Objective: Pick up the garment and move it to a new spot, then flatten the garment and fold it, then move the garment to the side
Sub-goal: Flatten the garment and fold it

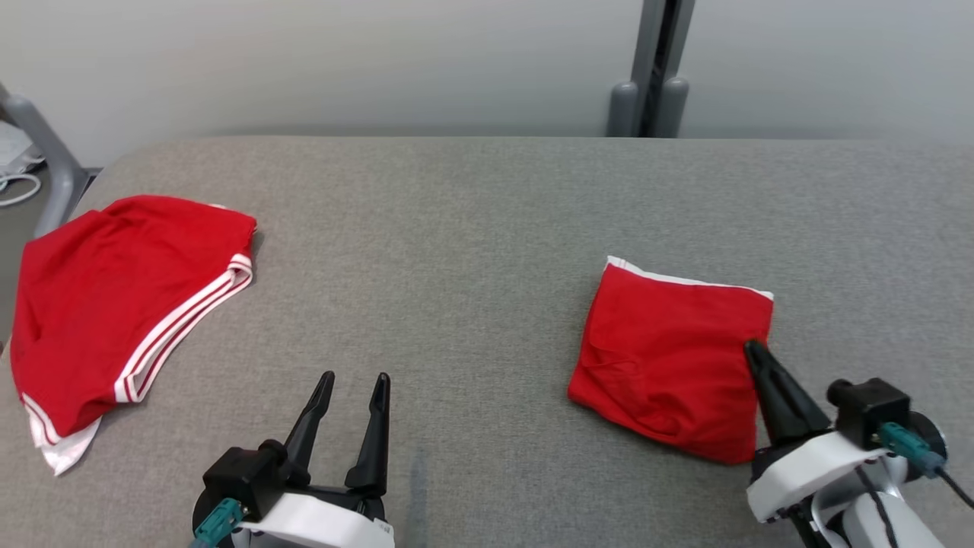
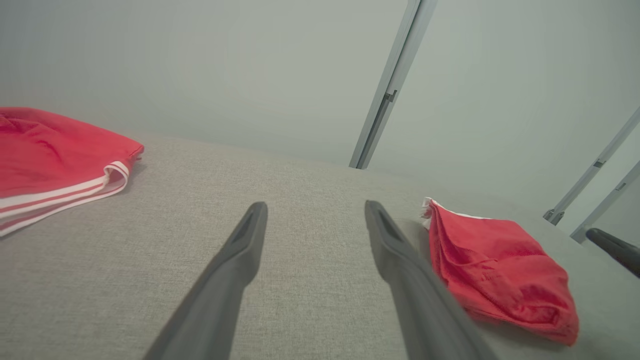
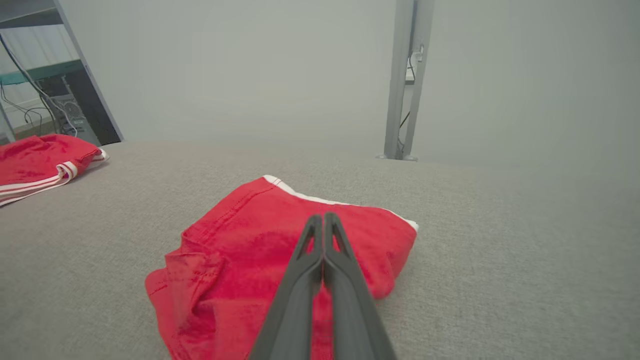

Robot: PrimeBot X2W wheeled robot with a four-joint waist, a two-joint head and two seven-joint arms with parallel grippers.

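Note:
A red garment folded into a compact square with a white edge lies on the grey table's right part. My right gripper is shut, its fingers pressed together with no cloth seen between them, tips over the garment's right edge. Its dark finger also juts in at the right of the left wrist view. My left gripper stands open over bare table near the front edge, left of the folded garment and holding nothing.
A second red garment with white stripes lies loosely folded at the table's left edge. The grey fabric table stretches between them. A grey post stands behind the table, and a grey frame at far left.

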